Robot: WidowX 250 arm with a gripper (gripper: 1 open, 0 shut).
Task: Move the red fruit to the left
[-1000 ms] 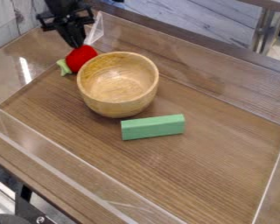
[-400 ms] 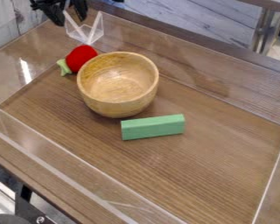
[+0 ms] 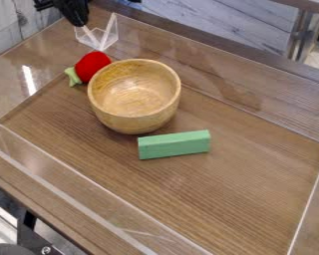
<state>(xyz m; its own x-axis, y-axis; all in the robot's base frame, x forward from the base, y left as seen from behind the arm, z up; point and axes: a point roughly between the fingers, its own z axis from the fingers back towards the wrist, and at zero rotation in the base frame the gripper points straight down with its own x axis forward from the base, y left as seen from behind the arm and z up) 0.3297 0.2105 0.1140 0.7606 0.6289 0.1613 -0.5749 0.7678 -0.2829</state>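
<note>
Beside red fruit point(image 3: 88, 67) — wooden bowl point(image 3: 136, 96), touching; green block point(image 3: 174, 145) apart — jaws' state unclear.

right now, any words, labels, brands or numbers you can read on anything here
None: no readable text in this view.
Red fruit: plain glossy red, no label.
Wooden bowl: bare wood grain, no marking.
Green block: plain green faces, no print.
Table: wood grain only.
Hand: dark and mostly cut off at the top edge, nothing legible.
</note>
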